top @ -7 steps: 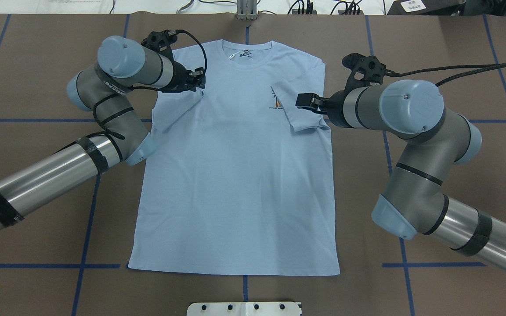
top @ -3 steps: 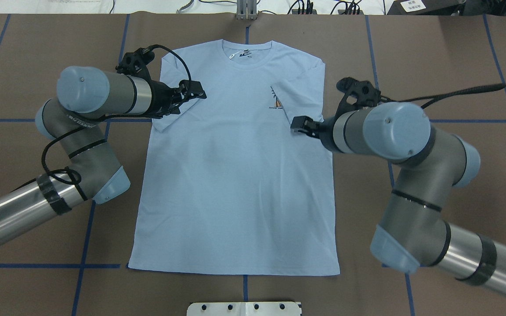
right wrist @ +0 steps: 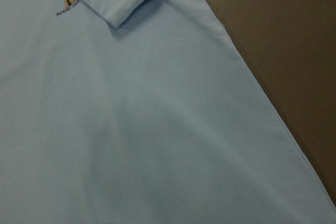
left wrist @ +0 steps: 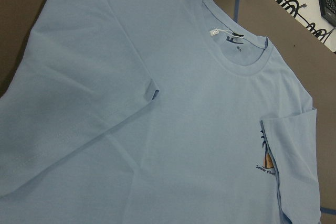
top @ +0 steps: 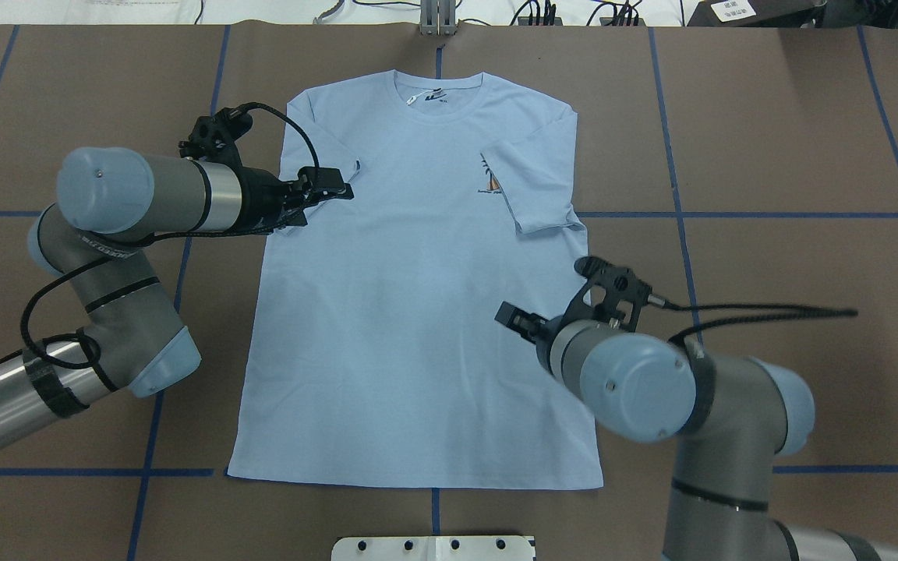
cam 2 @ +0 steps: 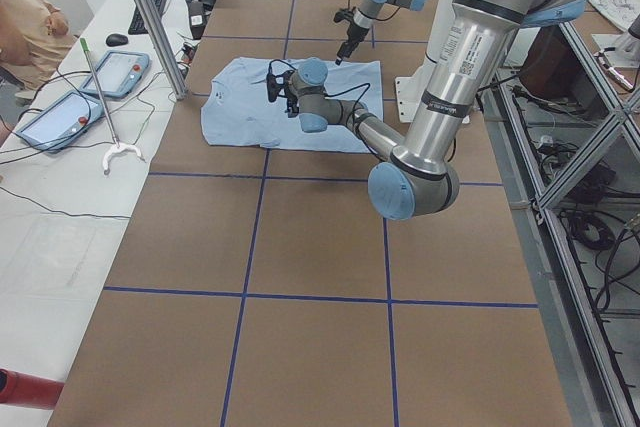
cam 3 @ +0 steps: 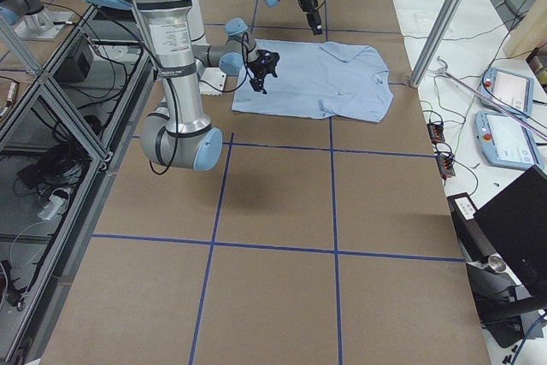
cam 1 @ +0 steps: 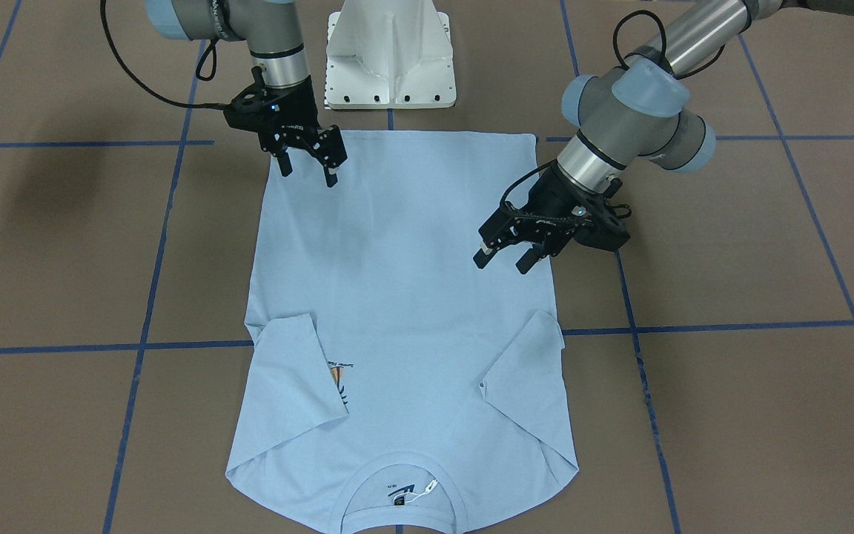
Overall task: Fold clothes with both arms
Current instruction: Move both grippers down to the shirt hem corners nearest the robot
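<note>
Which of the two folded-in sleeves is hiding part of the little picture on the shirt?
The sleeve on the robot's right side: its edge overlaps the orange chest print. The other sleeve lies on plain blue fabric.

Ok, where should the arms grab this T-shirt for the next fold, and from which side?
Likely its two hem corners: left gripper on one, right gripper on the other, each coming in low from its outer side. The T-shirt lies flat, sleeves folded in, so only edges offer a pinch.

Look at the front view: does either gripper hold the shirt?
No, the left gripper and right gripper are open, with no shirt pinched.
</note>
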Robot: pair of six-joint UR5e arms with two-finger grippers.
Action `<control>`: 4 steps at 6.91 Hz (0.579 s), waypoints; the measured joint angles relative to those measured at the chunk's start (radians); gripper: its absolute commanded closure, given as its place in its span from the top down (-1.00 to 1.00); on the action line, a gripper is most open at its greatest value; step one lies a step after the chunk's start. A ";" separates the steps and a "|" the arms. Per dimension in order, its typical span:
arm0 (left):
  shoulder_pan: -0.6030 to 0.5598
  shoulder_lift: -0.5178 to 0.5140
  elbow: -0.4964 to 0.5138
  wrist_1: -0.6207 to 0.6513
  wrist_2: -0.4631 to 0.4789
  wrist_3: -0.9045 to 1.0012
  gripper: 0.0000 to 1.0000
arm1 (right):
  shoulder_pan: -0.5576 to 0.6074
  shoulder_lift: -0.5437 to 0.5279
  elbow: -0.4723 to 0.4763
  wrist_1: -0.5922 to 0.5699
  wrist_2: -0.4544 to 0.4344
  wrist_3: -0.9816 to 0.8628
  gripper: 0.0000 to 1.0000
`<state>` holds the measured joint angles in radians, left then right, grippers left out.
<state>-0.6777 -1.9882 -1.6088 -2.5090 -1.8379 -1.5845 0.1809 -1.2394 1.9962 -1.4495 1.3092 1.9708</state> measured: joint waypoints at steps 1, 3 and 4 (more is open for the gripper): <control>0.002 0.022 -0.024 0.000 0.000 0.000 0.97 | -0.058 -0.032 0.018 -0.016 -0.023 0.089 0.91; 0.005 0.034 -0.042 -0.001 0.003 -0.003 0.97 | -0.131 -0.088 0.061 -0.069 -0.025 0.204 0.86; 0.007 0.036 -0.047 -0.001 0.004 -0.004 0.97 | -0.154 -0.103 0.068 -0.081 -0.022 0.236 0.73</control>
<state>-0.6709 -1.9524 -1.6553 -2.5099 -1.8334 -1.5888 0.0269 -1.3427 2.0638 -1.5307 1.2870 2.2072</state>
